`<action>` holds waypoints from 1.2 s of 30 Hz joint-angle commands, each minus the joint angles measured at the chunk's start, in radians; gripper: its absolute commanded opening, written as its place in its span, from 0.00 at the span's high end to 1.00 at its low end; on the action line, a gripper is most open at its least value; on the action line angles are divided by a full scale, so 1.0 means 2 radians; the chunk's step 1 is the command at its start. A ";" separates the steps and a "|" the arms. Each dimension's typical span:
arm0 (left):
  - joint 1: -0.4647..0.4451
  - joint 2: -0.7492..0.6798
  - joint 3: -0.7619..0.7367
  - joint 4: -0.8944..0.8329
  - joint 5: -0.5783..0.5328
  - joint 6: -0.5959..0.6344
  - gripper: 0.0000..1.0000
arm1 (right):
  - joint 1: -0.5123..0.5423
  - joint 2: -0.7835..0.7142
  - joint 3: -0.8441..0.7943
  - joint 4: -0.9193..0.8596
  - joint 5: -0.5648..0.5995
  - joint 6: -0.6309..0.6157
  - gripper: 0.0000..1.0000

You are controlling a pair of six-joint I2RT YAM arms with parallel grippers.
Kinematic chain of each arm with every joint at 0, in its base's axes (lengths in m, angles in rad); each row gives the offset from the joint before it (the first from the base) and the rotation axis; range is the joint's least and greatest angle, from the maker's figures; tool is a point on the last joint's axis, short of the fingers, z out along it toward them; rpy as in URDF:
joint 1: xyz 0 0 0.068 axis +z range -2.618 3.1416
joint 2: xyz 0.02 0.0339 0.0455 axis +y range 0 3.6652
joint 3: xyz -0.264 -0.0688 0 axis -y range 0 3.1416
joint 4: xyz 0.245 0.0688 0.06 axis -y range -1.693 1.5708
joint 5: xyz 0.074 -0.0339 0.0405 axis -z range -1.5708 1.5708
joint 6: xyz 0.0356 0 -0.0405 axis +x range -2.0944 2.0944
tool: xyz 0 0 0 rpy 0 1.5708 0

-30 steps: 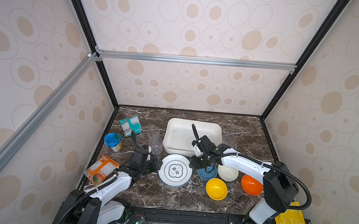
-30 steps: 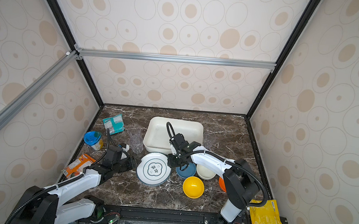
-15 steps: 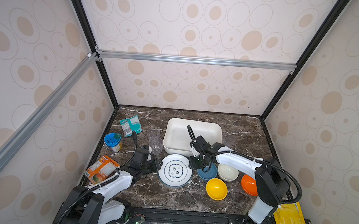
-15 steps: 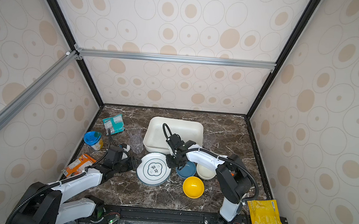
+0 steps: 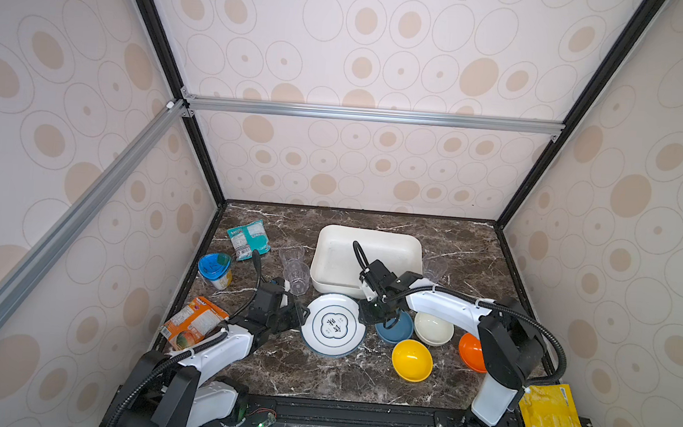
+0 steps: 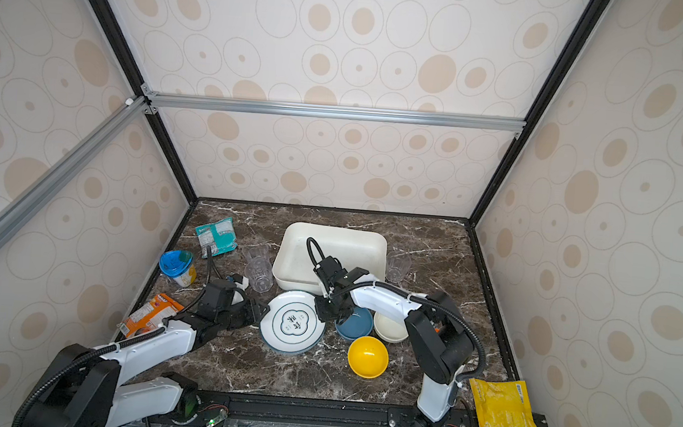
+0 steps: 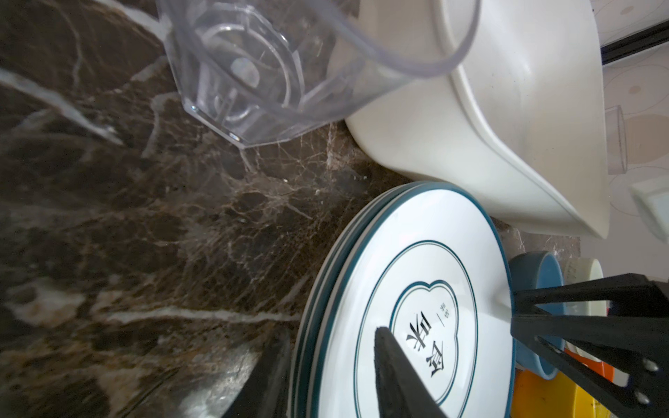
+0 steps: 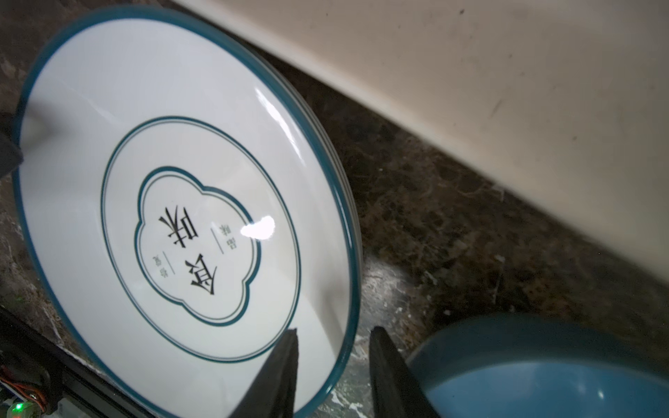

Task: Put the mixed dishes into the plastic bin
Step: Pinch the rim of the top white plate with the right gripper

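Over the last second the right arm has been drawing in toward the middle, shifting the right hand [image 5: 369, 320] a little away from the blue bowl [image 5: 399, 331] and onto the 3 o'clock edge of the stacked plates [image 5: 333, 326]. Meanwhile the left hand [image 5: 302, 312] has been narrowing its jaws at the 9 o'clock edge, and no dish is moving yet. I am reading this as both hands setting up a two-sided lift of the stack, so the task is only getting under way. In the left wrist view, the left hand [image 7: 331, 347] is standing partly open, one finger lying over the top plate's face and the other outside the rims, low by the table [image 7: 126, 217]. Whether it is already pinching I cannot tell. In the right wrist view the right hand [image 8: 331, 338] is sitting partly open astride the rim, a strip of table showing between its outer finger and the plate, so it is gripping nothing. The stack is resting flat on the table near the centre. Just beyond it, at 12 o'clock, the plastic bin [image 5: 371, 232] is waiting, showing no dishes inside.
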 commanded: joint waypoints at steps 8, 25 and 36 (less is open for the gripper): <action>-0.004 -0.001 0.009 0.004 0.008 -0.005 0.66 | 0.008 0.014 0.017 -0.014 -0.007 -0.001 0.68; -0.004 0.007 0.015 0.002 0.010 -0.002 0.72 | 0.012 0.024 0.027 -0.014 -0.022 -0.008 0.72; -0.005 0.007 0.024 -0.016 0.004 0.006 0.74 | 0.013 0.033 0.034 -0.012 -0.034 -0.014 0.74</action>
